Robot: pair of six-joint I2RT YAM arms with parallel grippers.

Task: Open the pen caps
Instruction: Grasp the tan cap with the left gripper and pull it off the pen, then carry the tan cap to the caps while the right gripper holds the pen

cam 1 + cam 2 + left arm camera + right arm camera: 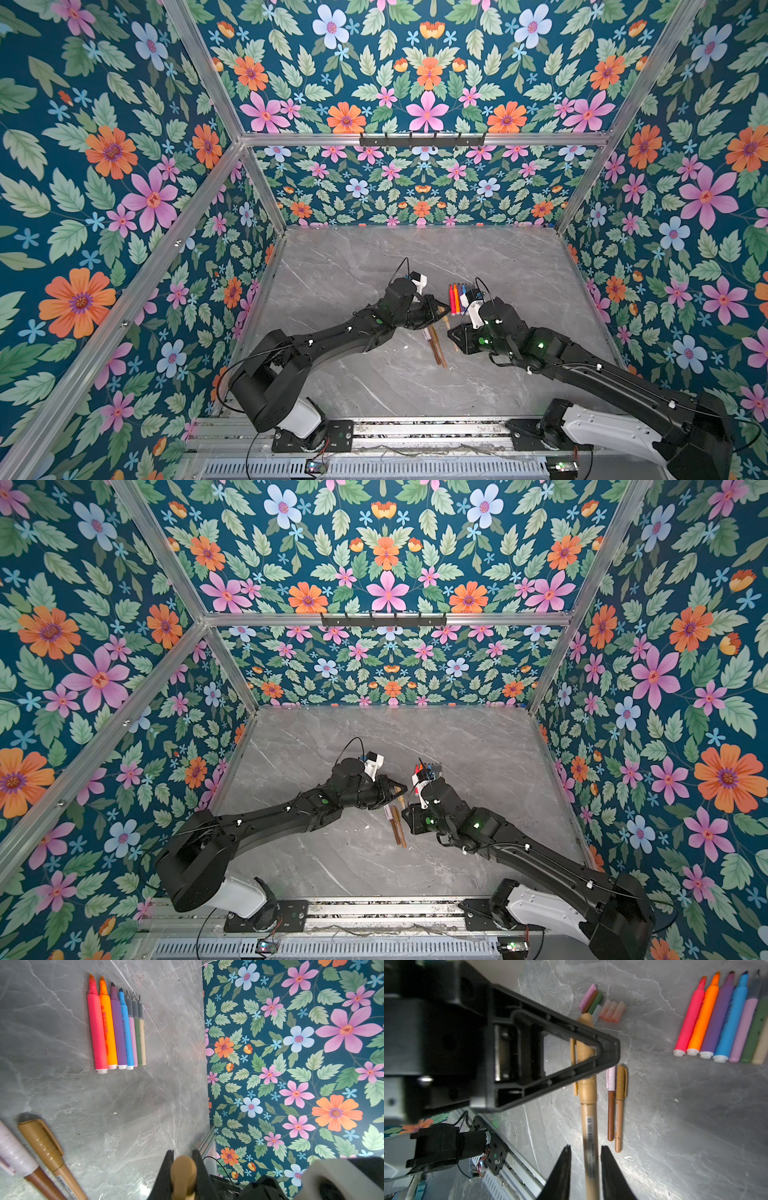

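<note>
Right tool (585,1146) stood released, fingers (562,1167) clear either side of the gold pen (589,1126); left tool (183,1151) clenched the pen's cap (184,1169).

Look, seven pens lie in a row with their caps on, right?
Not quite. The seven pens lie in a row, but with their caps off; the left wrist view shows their bare tips.
</note>
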